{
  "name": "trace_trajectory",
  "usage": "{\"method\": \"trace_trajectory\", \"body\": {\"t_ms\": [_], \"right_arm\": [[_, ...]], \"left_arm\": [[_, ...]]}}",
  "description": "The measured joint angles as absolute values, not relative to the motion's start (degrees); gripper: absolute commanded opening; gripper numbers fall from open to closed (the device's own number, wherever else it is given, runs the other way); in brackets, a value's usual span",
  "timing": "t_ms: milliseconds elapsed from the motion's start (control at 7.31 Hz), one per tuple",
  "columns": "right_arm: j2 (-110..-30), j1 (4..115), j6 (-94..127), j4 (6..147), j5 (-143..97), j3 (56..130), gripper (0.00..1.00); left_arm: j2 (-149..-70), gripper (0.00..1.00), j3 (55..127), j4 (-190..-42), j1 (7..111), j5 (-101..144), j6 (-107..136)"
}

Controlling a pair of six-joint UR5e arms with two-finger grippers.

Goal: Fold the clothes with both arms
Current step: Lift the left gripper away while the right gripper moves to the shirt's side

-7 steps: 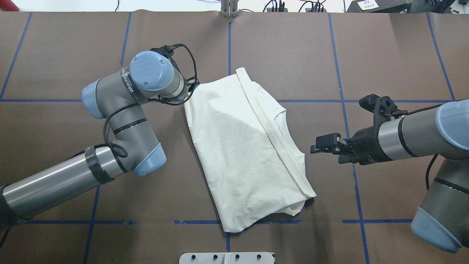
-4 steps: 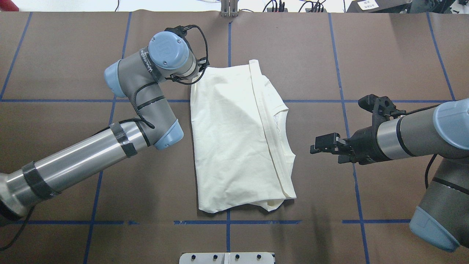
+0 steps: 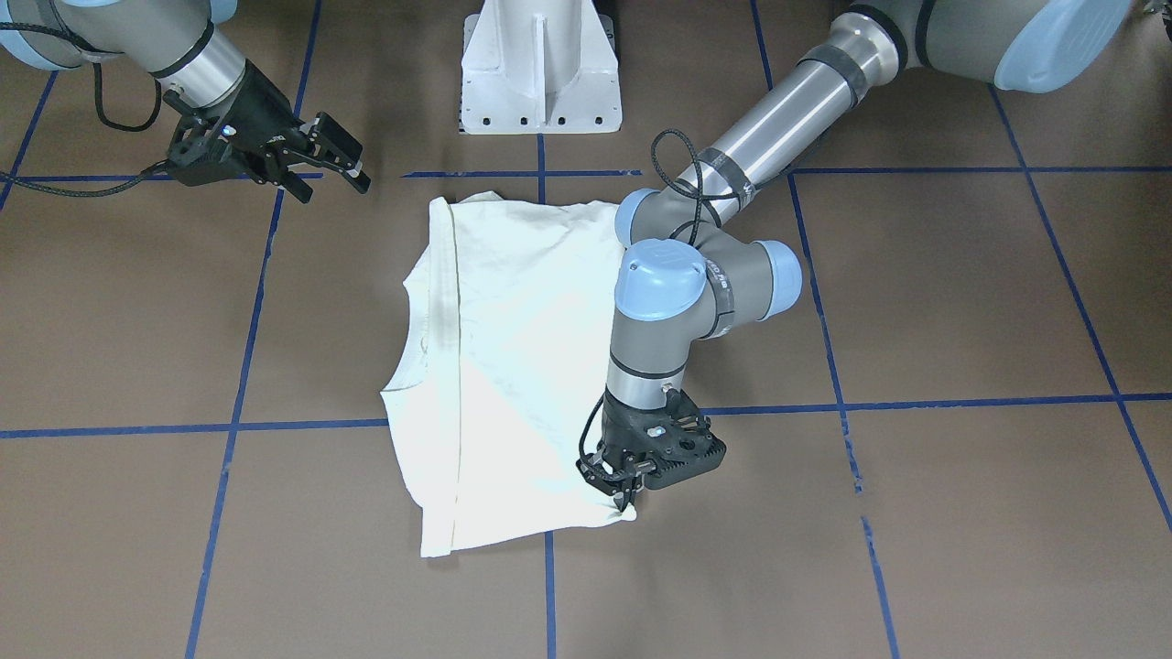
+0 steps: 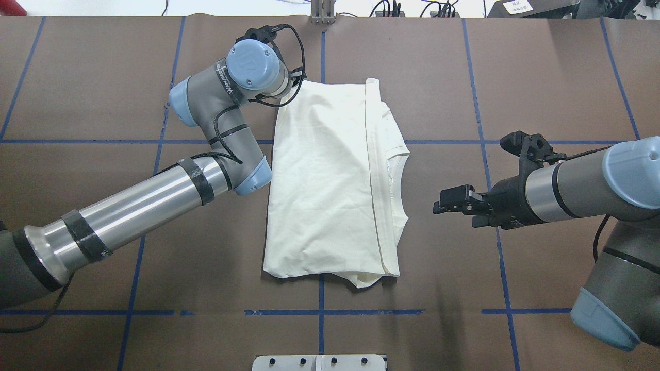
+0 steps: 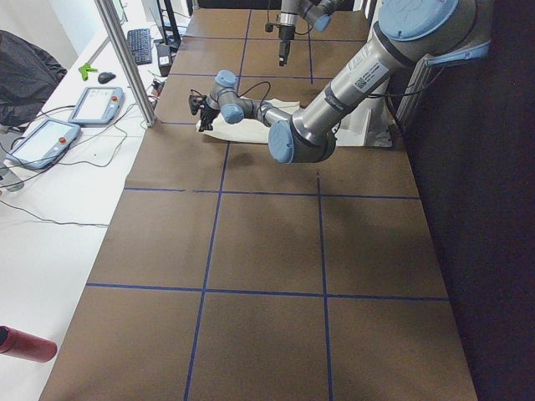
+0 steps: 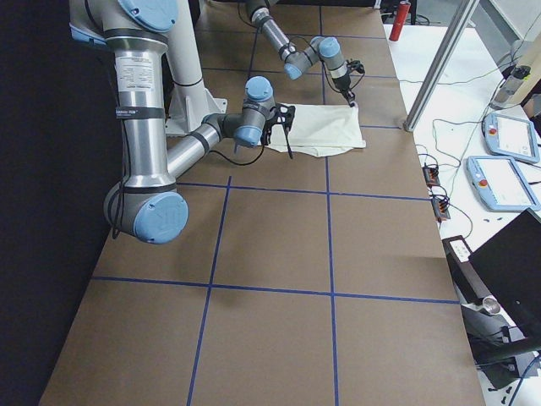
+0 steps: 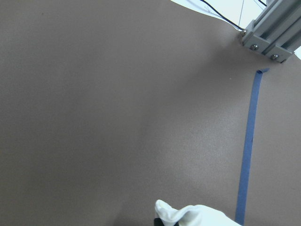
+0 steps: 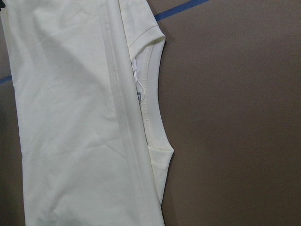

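The shirt (image 4: 325, 180) looks soft, light and limp — best held at corners or hems. Left fingers (image 3: 625, 494) pinch its corner; right fingers (image 3: 341, 151) hang spread, empty.

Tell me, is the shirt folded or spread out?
Folded: the shirt lies as a layered rectangle, no sleeves out; the left gripper pinches one corner.

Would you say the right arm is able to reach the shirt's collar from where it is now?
Probably yes: the right gripper hovers open beside the collar, with only bare table between them; the left gripper grips the shirt well away.
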State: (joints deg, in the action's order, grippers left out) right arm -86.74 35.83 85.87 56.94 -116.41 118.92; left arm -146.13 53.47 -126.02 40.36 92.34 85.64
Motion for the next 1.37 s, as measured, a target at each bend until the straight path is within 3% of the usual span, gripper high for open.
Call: {"method": "trace_trajectory", "body": {"t_ms": [547,684,957,1367], "right_arm": [[-84.8,35.3,85.9,57.3,-115.3,116.8,1.00],[-84.2,34.4,85.8,57.6,-114.2,116.0,1.00],[-82.4,31.2,84.7,61.5,-109.4,114.5,1.00],[-71.5,23.2,79.8,82.9,-101.2,113.4,1.00]], "left_arm": [[-144.4,1.00,55.0,-125.5,44.3,95.3,81.1],[-141.7,1.00,59.2,-125.3,45.3,99.9,80.9],[-131.6,1.00,74.9,-122.0,45.9,105.9,80.6],[-124.6,1.00,95.5,-108.0,44.7,107.9,80.3]]}}
